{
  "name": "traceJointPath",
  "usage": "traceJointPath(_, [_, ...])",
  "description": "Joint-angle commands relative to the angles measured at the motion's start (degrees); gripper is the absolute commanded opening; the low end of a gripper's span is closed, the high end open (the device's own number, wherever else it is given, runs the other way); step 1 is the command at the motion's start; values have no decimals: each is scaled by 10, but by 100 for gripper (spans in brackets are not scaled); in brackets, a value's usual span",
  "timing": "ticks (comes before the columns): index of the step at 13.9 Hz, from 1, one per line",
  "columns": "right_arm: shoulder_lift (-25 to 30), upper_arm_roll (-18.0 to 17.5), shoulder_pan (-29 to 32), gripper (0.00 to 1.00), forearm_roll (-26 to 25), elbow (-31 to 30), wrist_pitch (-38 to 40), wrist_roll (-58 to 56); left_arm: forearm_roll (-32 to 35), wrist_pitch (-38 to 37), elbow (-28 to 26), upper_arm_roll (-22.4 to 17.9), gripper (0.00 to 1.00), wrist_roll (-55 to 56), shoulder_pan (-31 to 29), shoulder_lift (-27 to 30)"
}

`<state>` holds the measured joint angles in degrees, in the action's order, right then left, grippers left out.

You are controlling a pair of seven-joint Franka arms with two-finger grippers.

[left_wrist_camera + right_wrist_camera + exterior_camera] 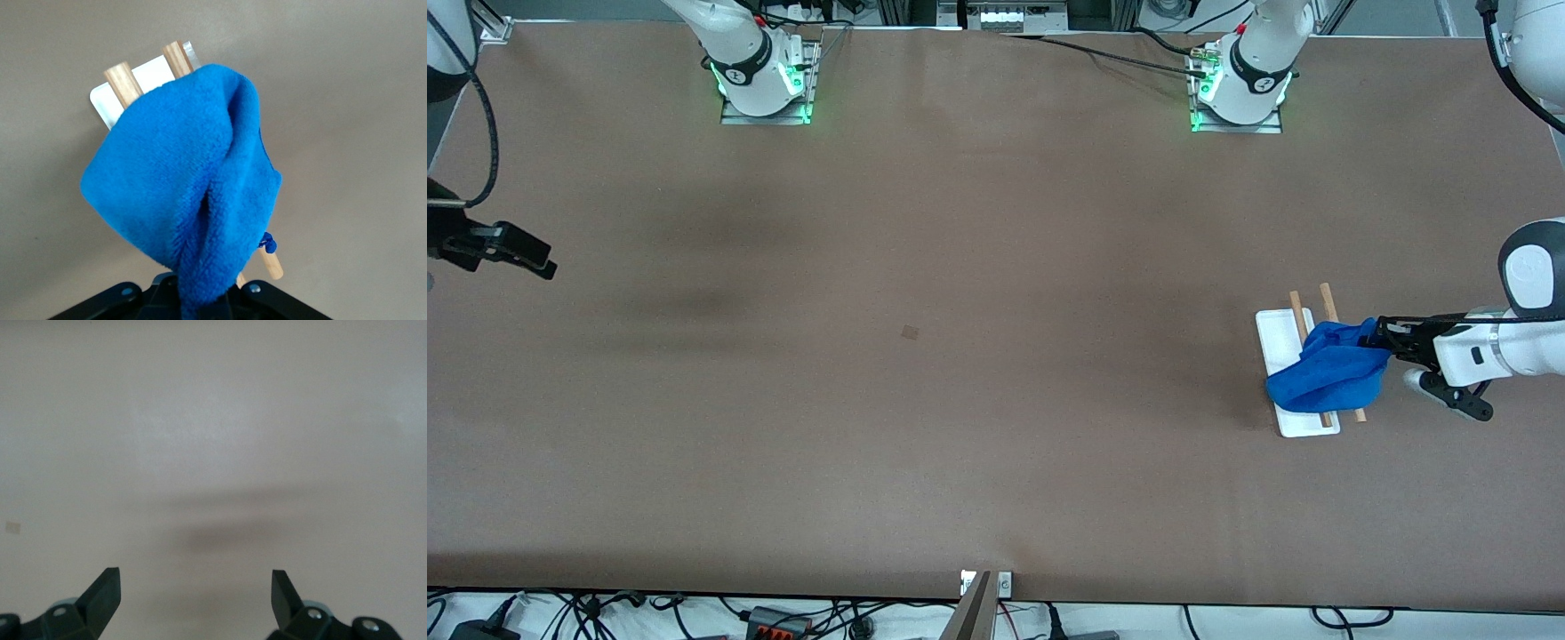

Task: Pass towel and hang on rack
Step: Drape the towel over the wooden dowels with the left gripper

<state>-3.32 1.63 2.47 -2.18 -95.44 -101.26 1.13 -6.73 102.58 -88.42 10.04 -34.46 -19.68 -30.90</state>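
The blue towel (1329,373) lies draped over the two wooden rods (1328,302) of the rack, above its white base (1280,342), at the left arm's end of the table. My left gripper (1383,336) is shut on one end of the towel, higher than the rods. In the left wrist view the towel (187,187) runs from my left gripper (200,308) over both rods (123,80), and it hides the fingertips. My right gripper (538,262) is open and empty over bare table at the right arm's end; it also shows open in the right wrist view (195,583).
A small brown mark (910,332) lies on the brown table (960,400) near the middle. Cables run along the table's edge nearest the front camera.
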Motion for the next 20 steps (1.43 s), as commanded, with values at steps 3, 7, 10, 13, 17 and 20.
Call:
traceJointPath(3, [38, 8, -6, 100, 3, -41, -8, -26, 14, 13, 8, 7, 0, -12, -11, -19])
traceJointPath(7, [28, 4, -8, 100, 3, -18, 5, -32, 13, 25, 9, 7, 0, -48, -23, -29])
traceJointPath(10, [29, 5, -7, 100, 7, -11, 7, -32, 13, 48, 10, 7, 0, -74, -27, -44])
traceJointPath(13, [29, 5, -7, 100, 9, -6, 6, -29, 9, 48, 9, 8, 0, -74, -27, -50])
traceJointPath(17, [26, 1, -5, 100, 9, -5, 6, -28, 8, 48, 9, 8, 0, -75, -28, -54])
traceJointPath(20, [25, -10, 1, 100, 10, -5, 7, -30, 8, 47, 9, 8, 22, -75, -29, -54])
